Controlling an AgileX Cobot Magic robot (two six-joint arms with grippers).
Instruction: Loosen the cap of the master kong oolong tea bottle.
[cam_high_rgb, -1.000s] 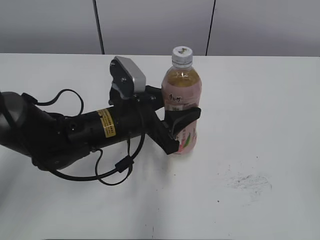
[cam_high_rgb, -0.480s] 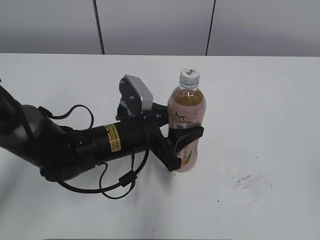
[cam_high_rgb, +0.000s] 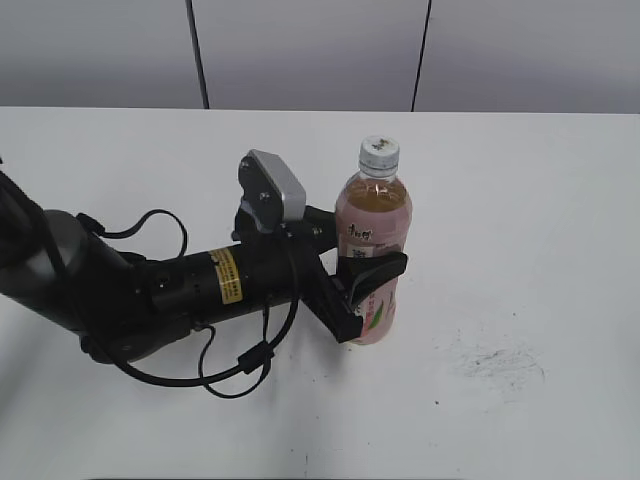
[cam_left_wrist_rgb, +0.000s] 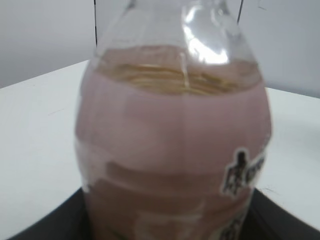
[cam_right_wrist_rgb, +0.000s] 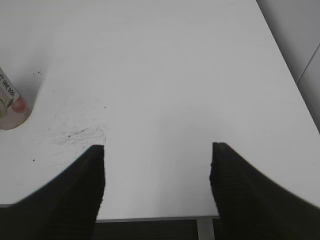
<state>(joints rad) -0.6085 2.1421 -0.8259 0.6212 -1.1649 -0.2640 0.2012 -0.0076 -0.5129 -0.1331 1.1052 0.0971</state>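
The master kong oolong tea bottle (cam_high_rgb: 374, 240) stands upright near the middle of the white table, amber tea above a pink label. Its white cap (cam_high_rgb: 379, 152) is on top and nothing touches it. My left gripper (cam_high_rgb: 362, 275) is shut on the bottle's lower body from the left, black fingers on both sides. In the left wrist view the bottle (cam_left_wrist_rgb: 175, 140) fills the frame and the cap is out of view. My right gripper (cam_right_wrist_rgb: 157, 165) is open and empty over the table's right part; only the bottle's base (cam_right_wrist_rgb: 11, 107) shows at its far left.
Dark scuff marks (cam_high_rgb: 497, 362) lie on the table right of the bottle, also in the right wrist view (cam_right_wrist_rgb: 80, 134). The table's near edge (cam_right_wrist_rgb: 150, 218) runs below the right fingers. A grey panelled wall stands behind the table.
One second ago the bottle was higher; my left gripper lowered it and moved it slightly to the right. Over the last half second nothing moved.
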